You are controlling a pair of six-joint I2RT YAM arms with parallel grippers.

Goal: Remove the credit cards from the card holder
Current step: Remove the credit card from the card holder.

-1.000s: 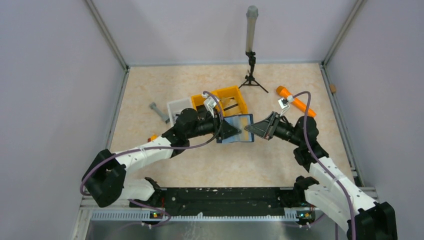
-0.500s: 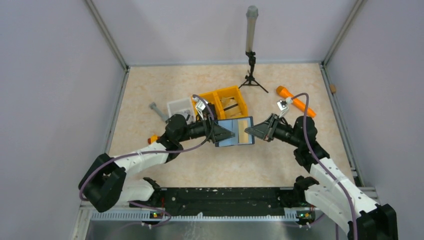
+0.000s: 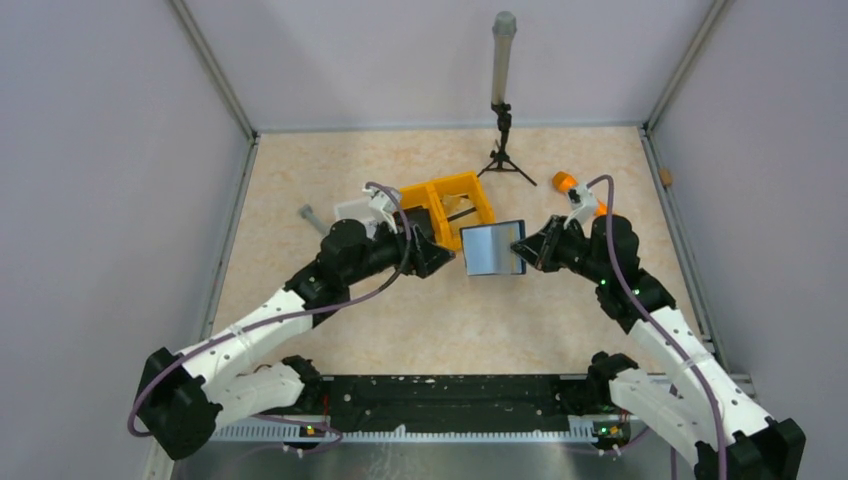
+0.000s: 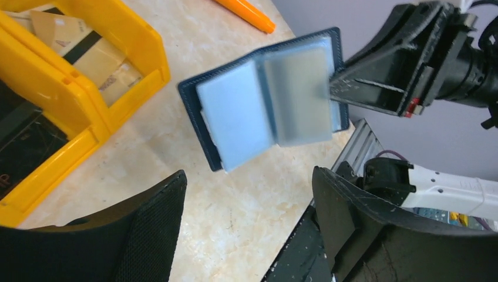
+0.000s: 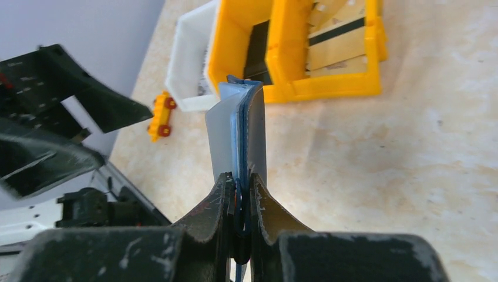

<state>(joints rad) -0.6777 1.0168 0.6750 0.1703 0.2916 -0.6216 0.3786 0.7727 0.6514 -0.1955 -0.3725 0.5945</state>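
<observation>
Two fingers of the right gripper (image 5: 239, 176) pinch only one edge of the card holder (image 5: 244, 117), which hangs open in the air just beside the yellow bin (image 3: 470, 186). The left gripper (image 4: 248, 176), also near the bin, is spread and touches nothing. The hold is thin — any tug on the pockets could twist the wallet or pull it free.

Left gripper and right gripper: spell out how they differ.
The right gripper is shut on the card holder, pinching its edge; the left gripper is open and holds nothing. The right gripper touches the holder; the left gripper sits apart from it, facing its pale inner pages. Both are black with two fingers.
</observation>
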